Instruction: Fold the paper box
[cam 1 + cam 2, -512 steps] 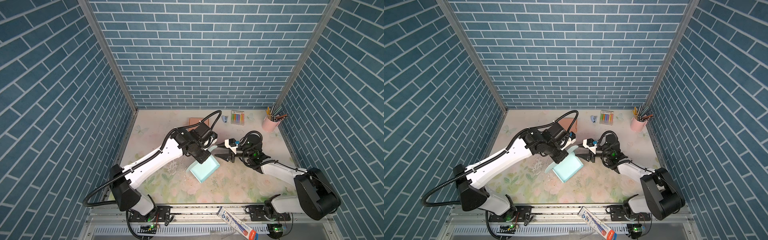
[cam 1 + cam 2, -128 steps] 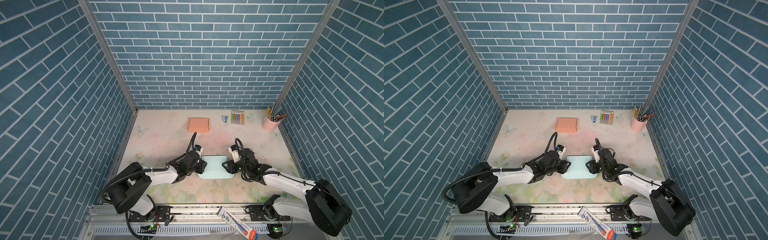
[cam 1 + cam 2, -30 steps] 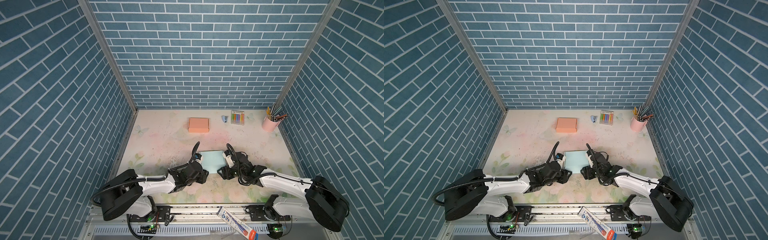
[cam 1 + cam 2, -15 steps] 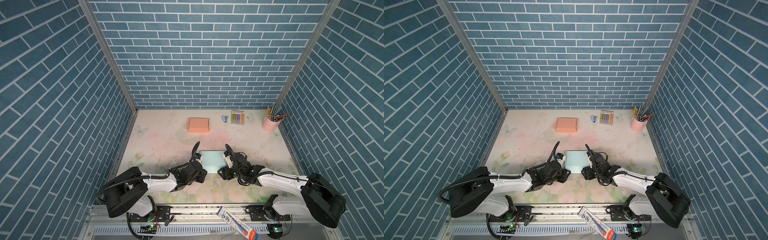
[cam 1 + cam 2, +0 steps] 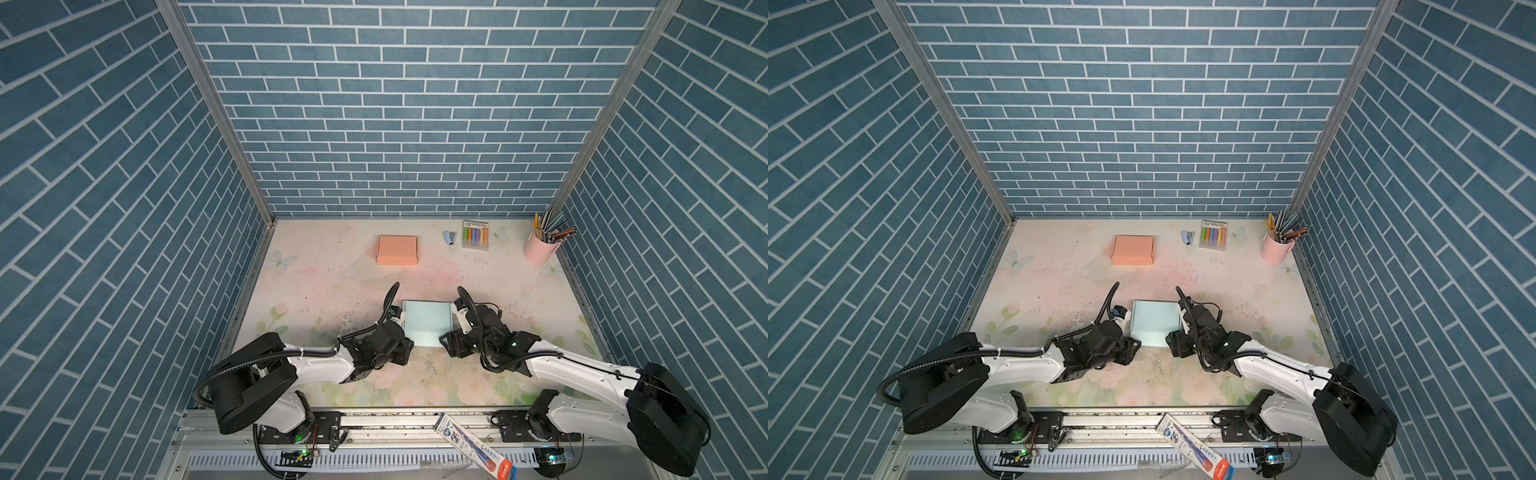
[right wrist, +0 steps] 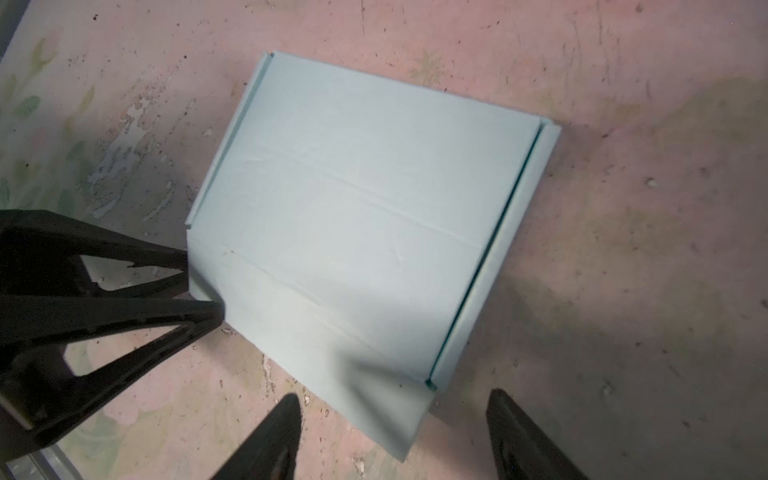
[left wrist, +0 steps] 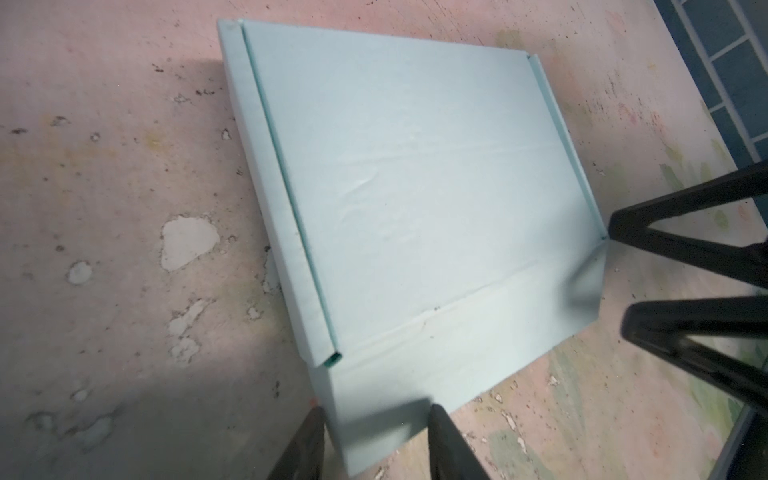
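Both the left gripper [image 7: 376, 411] and right gripper [image 6: 394, 397], jaws apart and gripping nothing, flank the near flap of the paper box [image 5: 427, 322] lying front-centre on the table [image 5: 316, 270], so the front-flap fold seems in hand, needing an even lift from both corners.

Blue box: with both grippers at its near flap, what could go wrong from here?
The left gripper and right gripper each straddle a flap corner, jaws open; closing could crumple the corners rather than fold. The box lies loose on the table, so lifting the flap could slide it.
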Controlling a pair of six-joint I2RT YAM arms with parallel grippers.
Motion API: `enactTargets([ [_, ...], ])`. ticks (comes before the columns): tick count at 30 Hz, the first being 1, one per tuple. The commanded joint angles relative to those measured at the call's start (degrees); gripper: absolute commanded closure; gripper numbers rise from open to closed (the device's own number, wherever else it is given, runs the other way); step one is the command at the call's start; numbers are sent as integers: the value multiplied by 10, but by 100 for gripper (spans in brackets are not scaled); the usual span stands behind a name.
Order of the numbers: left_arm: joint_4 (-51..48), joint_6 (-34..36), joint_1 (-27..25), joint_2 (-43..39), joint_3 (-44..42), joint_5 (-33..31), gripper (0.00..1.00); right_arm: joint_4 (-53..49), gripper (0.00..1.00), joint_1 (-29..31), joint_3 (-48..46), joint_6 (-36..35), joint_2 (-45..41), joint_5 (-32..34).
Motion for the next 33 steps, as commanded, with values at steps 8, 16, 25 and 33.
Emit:
enactTargets([
  [8, 10, 7, 9, 17, 6, -6, 58, -17, 26, -60, 89, -94, 28, 18],
  [16, 18, 14, 11, 42, 25, 0, 59, 25, 26, -102, 182, -159, 197, -65],
  [25, 18, 24, 18, 59, 37, -2, 59, 44, 28, -108, 209, -183, 286, -69],
  [33, 20, 31, 29, 91, 56, 8, 59, 57, 28, -109, 191, -184, 290, -126],
])
